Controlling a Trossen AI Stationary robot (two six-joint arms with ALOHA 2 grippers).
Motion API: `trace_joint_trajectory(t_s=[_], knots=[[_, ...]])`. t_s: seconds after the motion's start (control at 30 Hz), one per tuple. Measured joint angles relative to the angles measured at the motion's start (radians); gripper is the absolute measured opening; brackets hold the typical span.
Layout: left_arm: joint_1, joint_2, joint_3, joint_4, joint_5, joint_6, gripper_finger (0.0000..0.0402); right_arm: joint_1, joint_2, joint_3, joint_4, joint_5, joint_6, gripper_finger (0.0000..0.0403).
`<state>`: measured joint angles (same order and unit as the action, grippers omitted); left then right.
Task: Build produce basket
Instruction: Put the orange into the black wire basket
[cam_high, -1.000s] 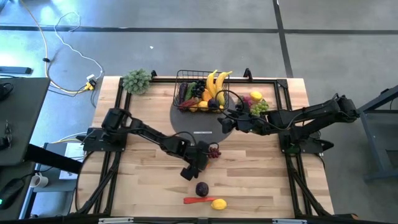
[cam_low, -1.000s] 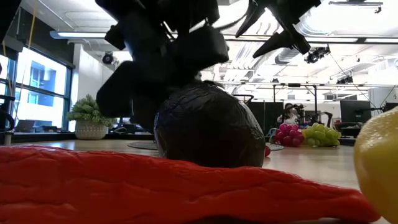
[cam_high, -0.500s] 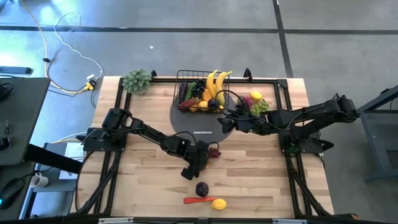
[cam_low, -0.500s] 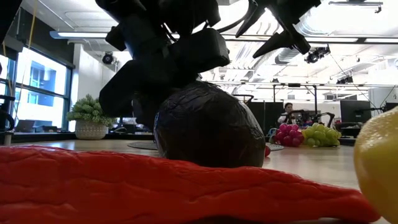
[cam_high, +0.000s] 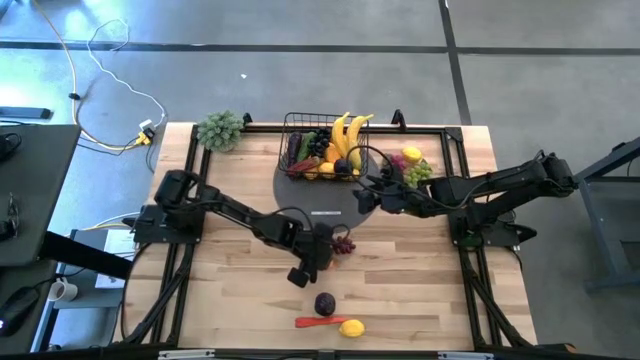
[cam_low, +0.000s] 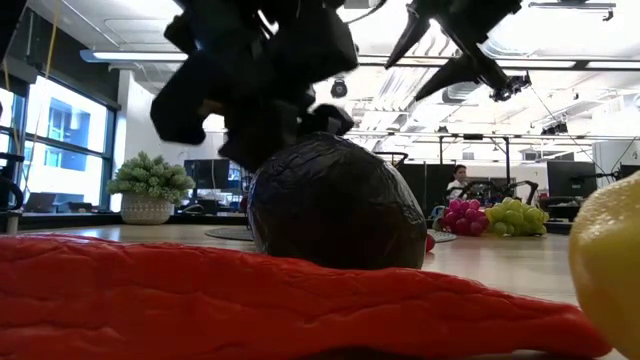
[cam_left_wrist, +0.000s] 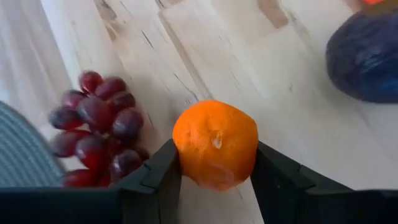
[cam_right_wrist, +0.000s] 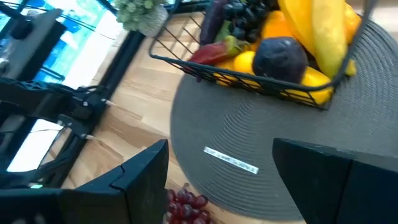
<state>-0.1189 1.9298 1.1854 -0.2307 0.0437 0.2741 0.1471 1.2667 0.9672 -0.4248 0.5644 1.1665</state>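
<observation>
The black wire basket (cam_high: 322, 150) stands on a grey round mat (cam_high: 300, 190) at the far middle and holds bananas (cam_high: 347, 133), dark grapes and other produce. My left gripper (cam_high: 318, 252) is at mid-table, shut on an orange (cam_left_wrist: 214, 140). A bunch of red grapes (cam_high: 343, 243) lies on the wood beside it. A dark plum (cam_high: 324, 303), a red chilli (cam_high: 315, 322) and a lemon (cam_high: 351, 327) lie near the front edge. My right gripper (cam_high: 362, 197) hangs open above the mat's right edge, with nothing between its fingers (cam_right_wrist: 143, 171). My left gripper pinches the orange by two opposite sides (cam_left_wrist: 181, 149) between its two fingers. The fingers slant down from the table's left. Whether the orange is clear of the wood, I cannot tell.
A lemon (cam_high: 411, 155), pink grapes (cam_high: 398, 163) and green grapes (cam_high: 420, 172) lie right of the basket. A pale-green leafy bunch (cam_high: 220, 130) stands at the far left corner. Bare wood lies left of and in front of the mat.
My left gripper has risen a little over the table and kept its slant. My right arm has kept still.
</observation>
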Motion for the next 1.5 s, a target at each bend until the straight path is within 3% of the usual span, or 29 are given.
trace_joint_trajectory(t_s=[0.43,0.8,0.97,1.2,1.5], knots=[[0.070,-0.160,0.000,-0.058,-0.010,0.017,0.0152,-0.004,0.000,0.000,-0.174,0.003,0.065,0.0268],[0.236,-0.282,0.000,-0.043,-0.218,0.032,0.0153,-0.044,0.000,0.000,-0.257,0.003,0.091,0.0268],[0.340,-0.293,0.000,0.006,-0.242,0.016,0.0153,-0.063,0.000,0.000,-0.260,0.004,0.084,0.0268],[0.488,-0.293,0.000,0.093,-0.219,0.004,0.0153,-0.095,0.000,0.000,-0.271,0.004,0.069,0.0268],[0.642,-0.250,-0.001,0.097,-0.008,0.103,0.0152,-0.131,0.000,0.000,-0.270,-0.001,-0.002,0.0268]])
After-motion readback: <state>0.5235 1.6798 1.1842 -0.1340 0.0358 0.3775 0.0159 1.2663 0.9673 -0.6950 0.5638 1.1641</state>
